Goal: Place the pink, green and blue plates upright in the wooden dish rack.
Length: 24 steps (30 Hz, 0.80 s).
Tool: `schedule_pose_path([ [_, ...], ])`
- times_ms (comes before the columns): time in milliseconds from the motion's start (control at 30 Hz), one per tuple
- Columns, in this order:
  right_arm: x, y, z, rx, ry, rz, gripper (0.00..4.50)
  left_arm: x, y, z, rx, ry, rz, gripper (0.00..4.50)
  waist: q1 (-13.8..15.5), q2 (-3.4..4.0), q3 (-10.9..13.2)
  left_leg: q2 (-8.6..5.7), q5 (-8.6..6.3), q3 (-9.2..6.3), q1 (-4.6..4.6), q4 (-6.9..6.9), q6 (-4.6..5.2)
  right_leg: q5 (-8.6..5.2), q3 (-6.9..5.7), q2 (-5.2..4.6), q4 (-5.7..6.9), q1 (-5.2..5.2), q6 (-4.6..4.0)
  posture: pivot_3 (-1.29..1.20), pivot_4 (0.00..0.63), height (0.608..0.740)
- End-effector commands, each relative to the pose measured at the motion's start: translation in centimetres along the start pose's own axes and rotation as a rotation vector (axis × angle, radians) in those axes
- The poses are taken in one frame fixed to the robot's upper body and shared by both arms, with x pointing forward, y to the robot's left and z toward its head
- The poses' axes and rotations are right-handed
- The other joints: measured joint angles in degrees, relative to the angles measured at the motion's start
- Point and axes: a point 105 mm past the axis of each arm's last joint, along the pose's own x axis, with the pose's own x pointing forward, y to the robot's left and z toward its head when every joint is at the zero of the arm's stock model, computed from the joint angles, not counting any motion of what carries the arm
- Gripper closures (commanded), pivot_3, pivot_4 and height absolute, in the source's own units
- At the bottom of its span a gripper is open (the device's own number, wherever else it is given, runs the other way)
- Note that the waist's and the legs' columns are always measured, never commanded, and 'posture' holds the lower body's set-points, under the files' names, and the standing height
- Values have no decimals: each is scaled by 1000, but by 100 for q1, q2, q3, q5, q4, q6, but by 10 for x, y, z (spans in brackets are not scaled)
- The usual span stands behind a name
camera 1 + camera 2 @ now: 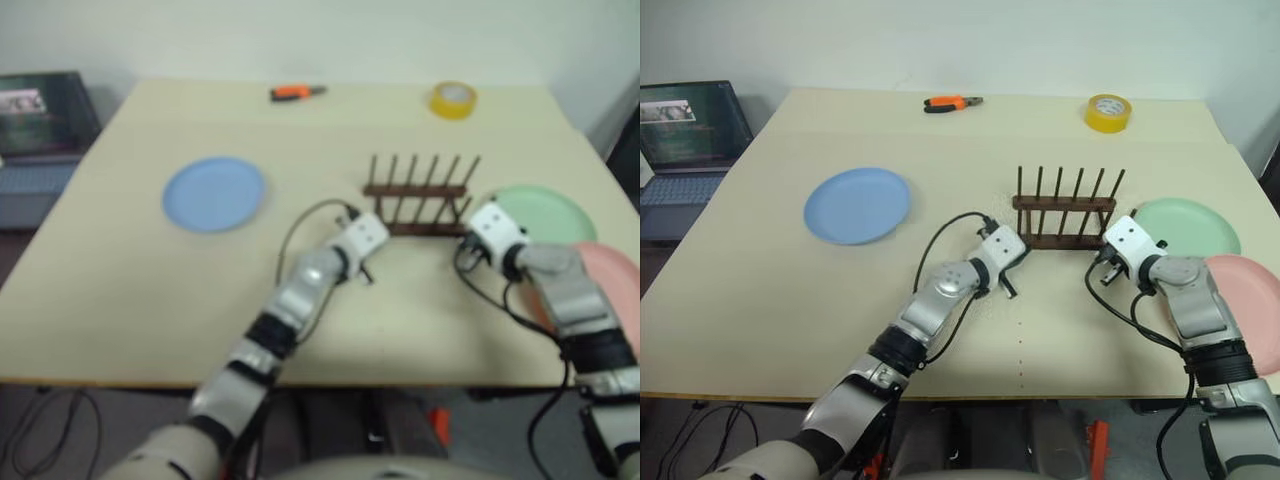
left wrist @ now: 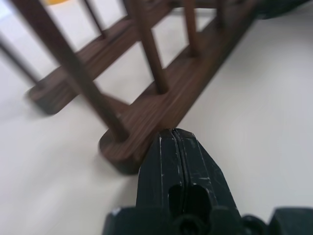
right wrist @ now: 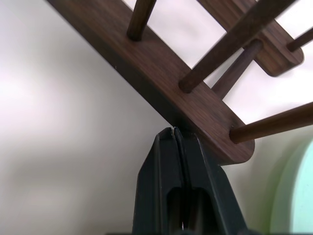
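Both grippers closed tight, empty: left gripper (image 2: 172,134) and right gripper (image 3: 173,131) tips against near rail of wooden dish rack (image 1: 1065,212), frame centre.

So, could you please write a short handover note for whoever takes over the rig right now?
Left gripper: shut, empty, tips against the near rail's left end of the small dark brown wooden dish rack.
Right gripper: shut, empty, tips at the same rail's right end.
Round light blue plate: flat on the table, left of the rack.
Round pale mint green plate: flat, right of the rack.
Round salmon pink plate: flat at the table's right edge, partly under the right arm.
Done: no plate racked.
Left: all three.
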Motion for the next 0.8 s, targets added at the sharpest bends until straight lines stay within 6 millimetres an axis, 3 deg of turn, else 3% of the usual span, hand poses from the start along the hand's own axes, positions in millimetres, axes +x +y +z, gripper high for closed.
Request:
schedule_pose_path([
  [33, 3, -11, 17, -41, -55, -49, 4480, 2, 6, 21, 22, -72, 28, 4476, 1, 0, 0, -1, 0, 1, 0, 0, 0, 0, 1, 0, 0, -1, 0, 0, 150, 740],
  [600, 20, -12, 43, -50, -141, -89, 4480, 9, 14, 27, 32, -73, 77, 4476, -1, 0, 0, 1, 0, 3, 0, -1, 0, 0, 1, 0, 1, -1, 0, 0, 150, 740],
  [800, 24, -18, 43, -91, -137, -123, 4480, 13, 16, 30, 33, -77, 77, 4476, -1, 1, 0, 0, 0, 4, 0, -2, 0, 0, 1, 0, 0, -1, 0, 0, 150, 740],
])
